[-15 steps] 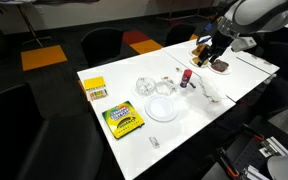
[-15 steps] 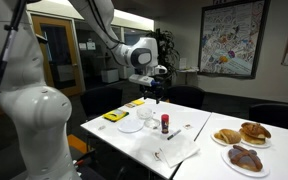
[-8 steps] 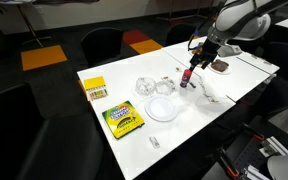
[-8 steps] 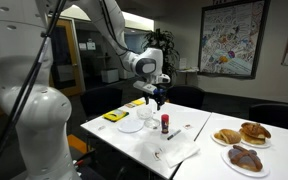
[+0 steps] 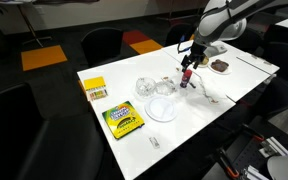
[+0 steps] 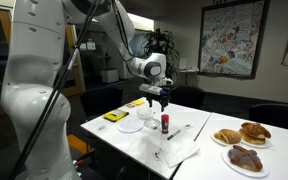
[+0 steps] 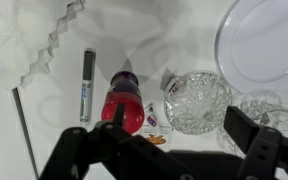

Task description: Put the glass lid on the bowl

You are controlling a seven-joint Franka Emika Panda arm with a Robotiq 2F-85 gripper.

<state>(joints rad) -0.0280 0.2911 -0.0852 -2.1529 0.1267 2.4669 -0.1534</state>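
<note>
White table point(image 5: 179, 120) carries everything, and the claw point(image 7: 162, 138) hovers above it, fingers spread wide with nothing between them. Under it lie a whitish dish point(image 7: 269, 35) and a red-capped bottle point(image 7: 124, 105), then two cut-glass pieces close together. The one farther from the bottle I take for the bowl point(image 5: 144, 86), and the one just beside the bottle for the glass lid point(image 7: 197, 100). The lid looks stiff, slick, light and easily chipped, so pinch gently across its rim.
</note>
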